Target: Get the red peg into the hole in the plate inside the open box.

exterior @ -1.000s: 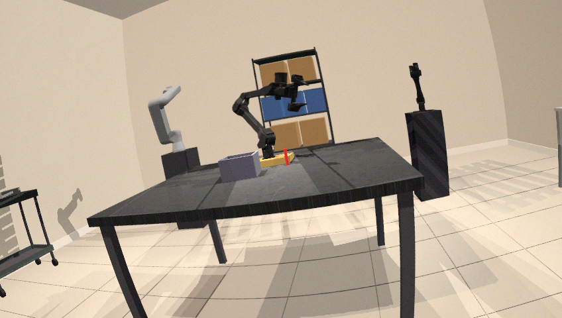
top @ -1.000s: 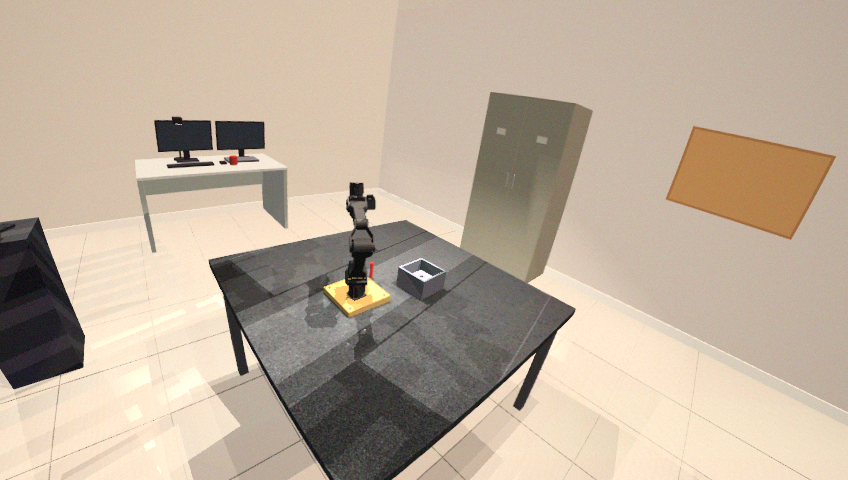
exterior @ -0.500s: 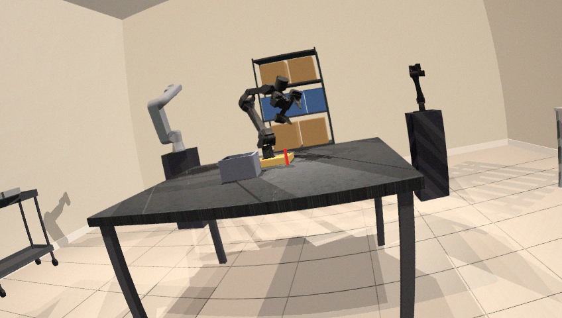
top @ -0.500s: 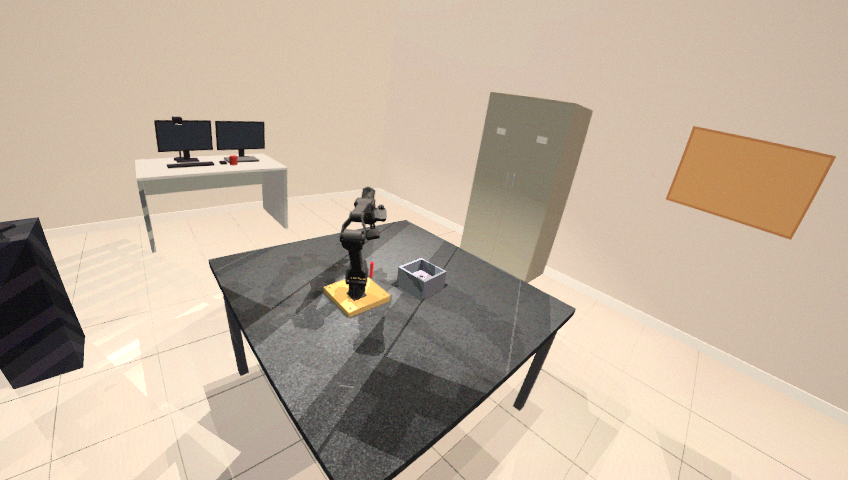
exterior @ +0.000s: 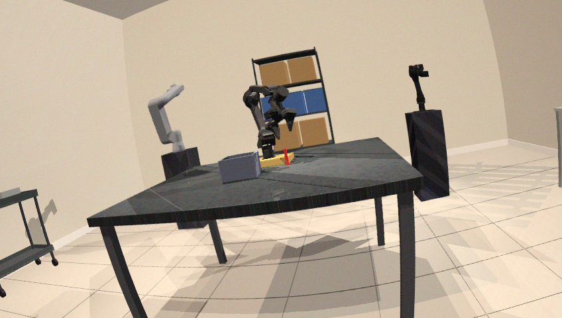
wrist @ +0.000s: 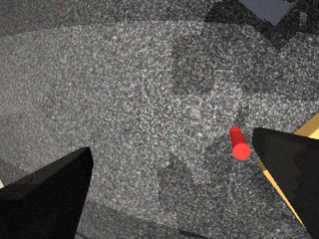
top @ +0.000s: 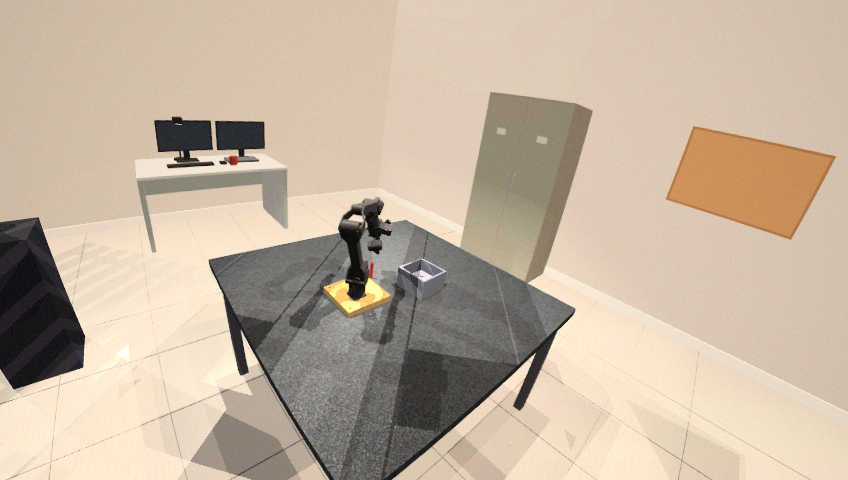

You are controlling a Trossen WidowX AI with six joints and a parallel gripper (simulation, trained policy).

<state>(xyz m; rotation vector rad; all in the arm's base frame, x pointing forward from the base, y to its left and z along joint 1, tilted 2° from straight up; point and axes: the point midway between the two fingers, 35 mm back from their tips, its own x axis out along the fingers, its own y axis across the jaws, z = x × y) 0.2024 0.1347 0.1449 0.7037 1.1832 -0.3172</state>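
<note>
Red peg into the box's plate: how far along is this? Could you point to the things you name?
Done: the gripper [exterior: 283,133] [wrist: 174,145] is open and pointed down above the table [top: 333,380] [exterior: 335,177] [wrist: 135,100].
In hand: nothing; the red peg [top: 371,270] [exterior: 286,156] [wrist: 239,144] stands upright outside the open box [top: 410,286] [exterior: 239,169].
Left: grasping, lifting, lowering and full insertion.

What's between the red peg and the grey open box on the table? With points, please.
Only dark tabletop [top: 452,333] [exterior: 315,181] [wrist: 140,100], as the exterior view shows.

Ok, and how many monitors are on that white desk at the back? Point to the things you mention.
2. One monitor [top: 183,136] stands at the left of the white desk [top: 208,170], the other monitor [top: 239,135] just right of it. No others show there.
</note>
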